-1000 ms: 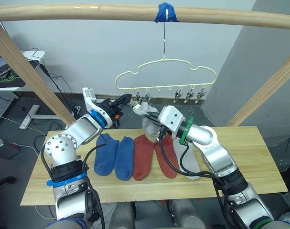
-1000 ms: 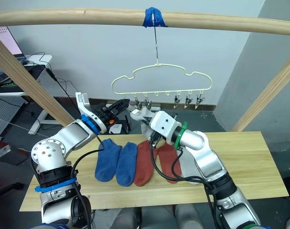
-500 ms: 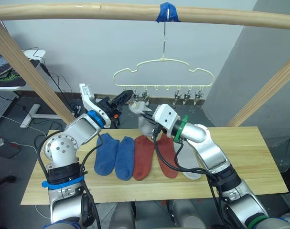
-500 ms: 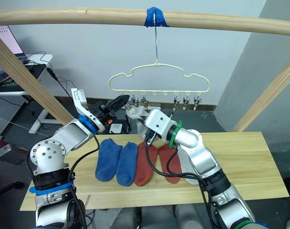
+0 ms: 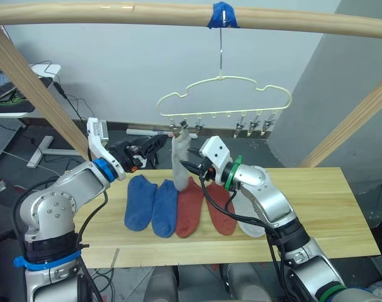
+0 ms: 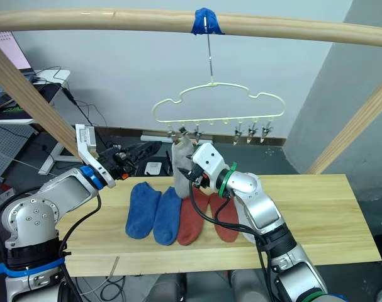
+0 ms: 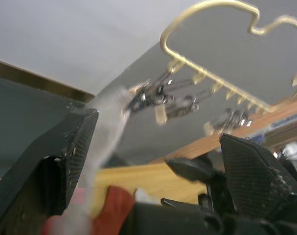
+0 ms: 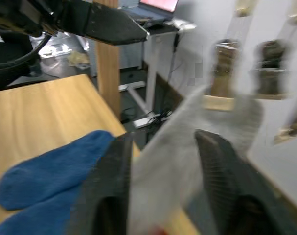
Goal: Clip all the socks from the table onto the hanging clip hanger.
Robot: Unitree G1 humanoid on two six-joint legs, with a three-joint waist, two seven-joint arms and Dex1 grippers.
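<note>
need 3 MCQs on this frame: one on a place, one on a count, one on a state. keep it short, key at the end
1. Where is the light grey sock that is off the table?
A. Draped over the wooden pole
B. Hanging from a clip at the left end of the clip hanger
C. Lying on the floor

2. How many socks lie on the table?
A. Three
B. Six
C. Five

3. What state is the left gripper in?
A. Open, holding nothing
B. Shut on a blue sock
C. Shut on the hanger hook

Key: 1 B, the sock dangles below the leftmost clips, with the right gripper beside it. 2 C, two blue socks, two rust red socks and one grey sock lie flat. 3 A, the left wrist view shows its fingers wide apart with nothing between.
</note>
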